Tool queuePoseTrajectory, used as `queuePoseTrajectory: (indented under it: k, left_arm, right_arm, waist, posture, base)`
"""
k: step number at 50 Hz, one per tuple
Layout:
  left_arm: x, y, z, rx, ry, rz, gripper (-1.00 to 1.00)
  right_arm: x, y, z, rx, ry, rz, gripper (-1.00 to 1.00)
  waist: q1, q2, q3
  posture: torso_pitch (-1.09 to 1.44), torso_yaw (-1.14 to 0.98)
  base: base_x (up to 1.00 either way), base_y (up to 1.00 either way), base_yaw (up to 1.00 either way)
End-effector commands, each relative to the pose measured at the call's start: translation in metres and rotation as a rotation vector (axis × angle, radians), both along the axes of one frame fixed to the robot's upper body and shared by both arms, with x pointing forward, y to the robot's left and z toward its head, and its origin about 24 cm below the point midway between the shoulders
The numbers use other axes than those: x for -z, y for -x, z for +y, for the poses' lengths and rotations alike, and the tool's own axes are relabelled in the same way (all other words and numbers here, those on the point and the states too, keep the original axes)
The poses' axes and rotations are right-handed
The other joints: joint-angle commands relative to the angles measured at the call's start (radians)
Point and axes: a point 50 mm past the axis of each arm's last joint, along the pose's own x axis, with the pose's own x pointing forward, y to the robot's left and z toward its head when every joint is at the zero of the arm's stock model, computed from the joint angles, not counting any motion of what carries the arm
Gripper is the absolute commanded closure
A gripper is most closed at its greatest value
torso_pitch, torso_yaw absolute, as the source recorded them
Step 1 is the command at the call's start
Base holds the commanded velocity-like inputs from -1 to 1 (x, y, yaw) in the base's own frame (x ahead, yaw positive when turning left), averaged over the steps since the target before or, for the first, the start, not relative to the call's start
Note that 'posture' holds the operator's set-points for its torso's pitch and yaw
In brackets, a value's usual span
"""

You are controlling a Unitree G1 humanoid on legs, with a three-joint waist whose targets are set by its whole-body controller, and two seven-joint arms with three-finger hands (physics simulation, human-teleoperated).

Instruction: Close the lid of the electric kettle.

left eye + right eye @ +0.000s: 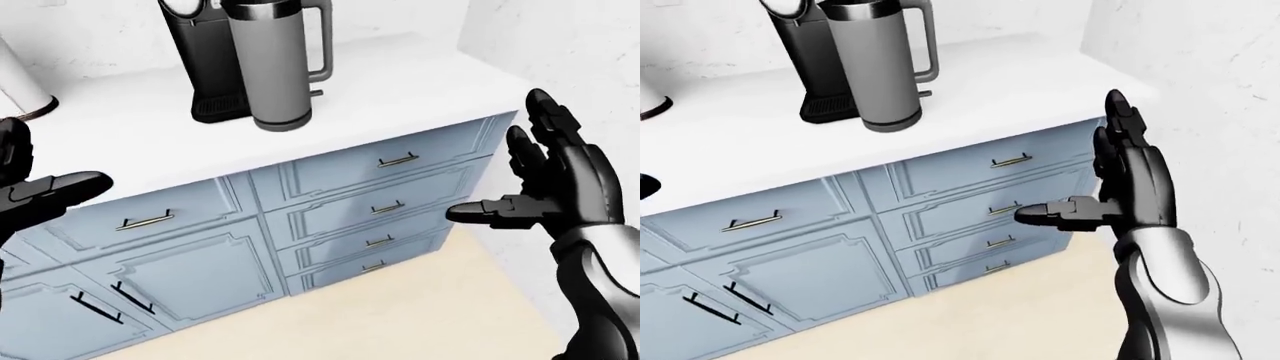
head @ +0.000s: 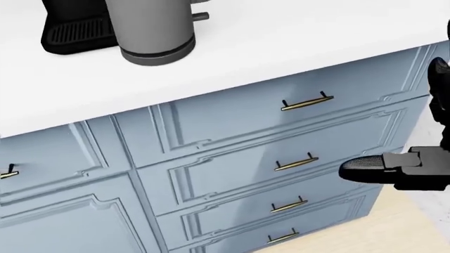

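We hold our right hand (image 1: pixel 545 187) with fingers spread wide, empty and touching nothing, the electric kettle (image 1: pixel 272 64) well up-left of it on the counter (image 1: pixel 400 90).

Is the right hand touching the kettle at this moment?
Apart. In the left-eye view the right hand is open at the right edge, below the counter top, while the kettle stands far to its left on the counter.
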Motion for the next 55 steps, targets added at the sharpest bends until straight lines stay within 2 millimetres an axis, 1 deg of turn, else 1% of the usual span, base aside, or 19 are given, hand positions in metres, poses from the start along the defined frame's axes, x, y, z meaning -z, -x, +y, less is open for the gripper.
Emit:
queuePoseTrajectory:
  k: [1,5,6,7,8,10,14,17,18,19,20,22,27,32,35,36,39,46,55]
  left_arm:
    - [-0.0167,0.0058,-0.0058,0.015,-0.045,-0.084,-1.0]
    - [-0.0176,0.0066,-0.0057,0.014,-0.044,-0.084,-1.0]
    - [-0.0169,0.0063,-0.0059,0.014,-0.045,-0.083,-1.0]
    - [-0.0168,0.006,-0.0061,0.015,-0.045,-0.083,-1.0]
    - [-0.017,0.006,-0.0061,0.014,-0.045,-0.084,-1.0]
    - [-0.0165,0.0057,-0.0061,0.014,-0.046,-0.083,-1.0]
    - [-0.0163,0.0052,-0.0057,0.014,-0.045,-0.084,-1.0]
    - [-0.0166,0.0052,-0.0056,0.014,-0.045,-0.084,-1.0]
    - [-0.0166,0.0052,-0.0057,0.014,-0.045,-0.084,-1.0]
    - [-0.0164,0.005,-0.0056,0.014,-0.045,-0.084,-1.0]
    - [-0.0162,0.0048,-0.0056,0.014,-0.045,-0.084,-1.0]
    - [-0.0159,0.0047,-0.0052,0.014,-0.045,-0.084,-1.0]
    - [-0.0155,0.0042,-0.0054,0.014,-0.044,-0.084,-1.0]
    - [-0.0159,0.0049,-0.0061,0.015,-0.044,-0.083,-1.0]
    - [-0.0163,0.0054,-0.0063,0.015,-0.043,-0.083,-1.0]
    - [-0.0163,0.0058,-0.0064,0.015,-0.043,-0.083,-1.0]
    - [-0.0158,0.005,-0.0066,0.016,-0.044,-0.083,-1.0]
    - [-0.0153,0.0044,-0.0061,0.015,-0.044,-0.083,-1.0]
    - [-0.0144,0.0042,-0.0059,0.015,-0.045,-0.081,-1.0]
  right_arm:
    - [-0.0138,0.0049,-0.0029,0.029,0.029,-0.091,-1.0]
    - [-0.0139,0.005,-0.0028,0.03,0.03,-0.091,-1.0]
    - [-0.0142,0.005,-0.0026,0.029,0.03,-0.091,-1.0]
    - [-0.0139,0.0045,-0.003,0.03,0.029,-0.092,-1.0]
    - [-0.0132,0.0042,-0.0031,0.03,0.029,-0.092,-1.0]
    - [-0.014,0.0047,-0.0029,0.029,0.027,-0.093,-1.0]
    - [-0.0131,0.0043,-0.003,0.029,0.028,-0.092,-1.0]
    - [-0.0138,0.0047,-0.0027,0.03,0.03,-0.09,-1.0]
    - [-0.0131,0.0043,-0.003,0.03,0.03,-0.09,-1.0]
    - [-0.0132,0.0043,-0.0031,0.031,0.03,-0.09,-1.0]
    - [-0.013,0.0041,-0.0033,0.031,0.029,-0.09,-1.0]
    - [-0.013,0.0044,-0.0034,0.031,0.029,-0.09,-1.0]
    - [-0.0128,0.0046,-0.0027,0.028,0.024,-0.093,-1.0]
    - [-0.0126,0.0045,-0.0024,0.028,0.02,-0.096,-1.0]
    - [-0.0116,0.0047,-0.0021,0.026,0.015,-0.1,-1.0]
    - [-0.0118,0.0048,-0.002,0.025,0.016,-0.101,-1.0]
    - [-0.0121,0.0043,-0.0009,0.021,0.018,-0.1,-1.0]
    - [-0.0122,0.0041,-0.0016,0.023,0.019,-0.1,-1.0]
    - [-0.0123,0.0051,-0.0015,0.022,0.0,-0.109,-1.0]
  waist:
    - [-0.006,0.0,-0.017]
    - [-0.001,-0.066,-0.005]
    - [-0.003,-0.098,-0.02]
    - [-0.016,-0.063,-0.016]
    - [-0.009,-0.081,-0.02]
    - [-0.017,-0.082,-0.028]
    - [-0.019,-0.058,-0.016]
    - [-0.027,-0.01,-0.013]
    - [-0.029,0.017,-0.022]
    - [-0.029,0.059,-0.037]
    - [-0.019,0.036,-0.035]
    - [-0.016,0.04,-0.014]
    - [-0.007,-0.01,-0.016]
    - [-0.005,-0.036,-0.016]
    - [0.006,-0.077,-0.028]
    - [0.007,-0.046,-0.016]
    - [0.001,-0.038,-0.027]
    - [-0.013,-0.022,-0.02]
    - [-0.021,-0.016,-0.016]
  posture:
    - [0.0,0.0]
    - [0.0,0.0]
    - [0.0,0.0]
    - [0.0,0.0]
    - [0.0,0.0]
    - [0.0,0.0]
    - [0.0,0.0]
    - [0.0,0.0]
    - [0.0,0.0]
    - [0.0,0.0]
    - [0.0,0.0]
    - [0.0,0.0]
    - [0.0,0.0]
    - [0.0,0.0]
    - [0.0,0.0]
    - [0.0,0.0]
    - [0.0,0.0]
    - [0.0,0.0]
    - [0.0,0.0]
  base:
    - [0.18,0.24,0.0]
    - [0.19,0.25,0.0]
    - [0.2,0.23,0.0]
    - [0.17,0.26,0.0]
    - [0.19,0.25,0.0]
    - [0.18,0.25,0.0]
    - [0.18,0.25,0.0]
    - [0.19,0.25,0.0]
    - [0.18,0.26,0.0]
    - [0.18,0.26,0.0]
    - [0.19,0.24,0.0]
    - [0.18,0.25,0.0]
    - [0.18,0.23,0.0]
    - [0.16,0.09,0.0]
    - [0.0,0.0,0.0]
    - [0.0,0.0,0.0]
    - [0.0,0.0,0.0]
    - [0.0,0.0,0.0]
    - [0.0,0.0,0.0]
